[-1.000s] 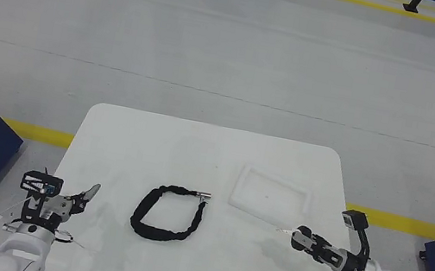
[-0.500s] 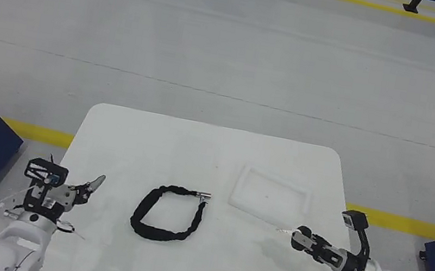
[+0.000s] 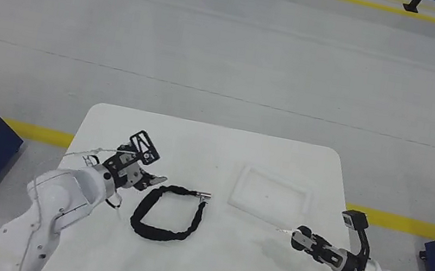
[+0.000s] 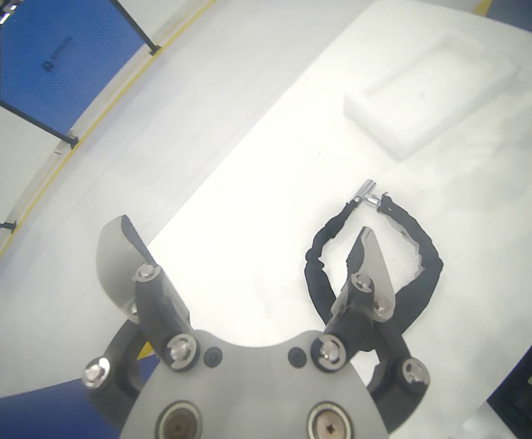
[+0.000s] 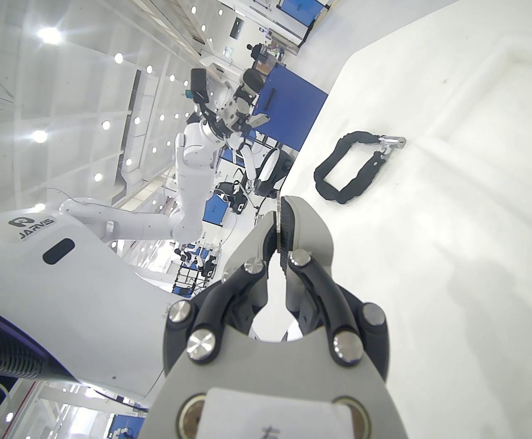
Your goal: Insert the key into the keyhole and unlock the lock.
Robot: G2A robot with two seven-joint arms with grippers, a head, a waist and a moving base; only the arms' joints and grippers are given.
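the lock [image 3: 142, 205] [image 4: 428, 257] [image 5: 353, 138], a black sleeved chain closed into a loop, lies flat on the white bench [image 3: 198, 145], a little left of the middle. its metal cylinder [image 3: 204, 195] [image 4: 368, 191] [image 5: 395, 142] sits at the loop's far right corner and points right, toward a shallow white tray [image 3: 273, 195] [image 4: 424, 104] that lies to the right of the lock, apart from it.

the left hand [image 3: 144, 177] [image 4: 245, 228] [image 5: 249, 118] is raised above the bench just left of the loop's far end, its fingers spread wide with nothing between them. it does not touch the chain.

the right hand [image 3: 292, 235] [image 5: 279, 208] is raised over the near right part of the bench, well apart from the lock, pointing left toward it. its fingers are pressed together on a thin flat metal piece, which looks to be the key [image 3: 280, 230] [image 5: 277, 220]. a short pale tip sticks out past the fingertips. the key is clear of the cylinder, not yet inserted.
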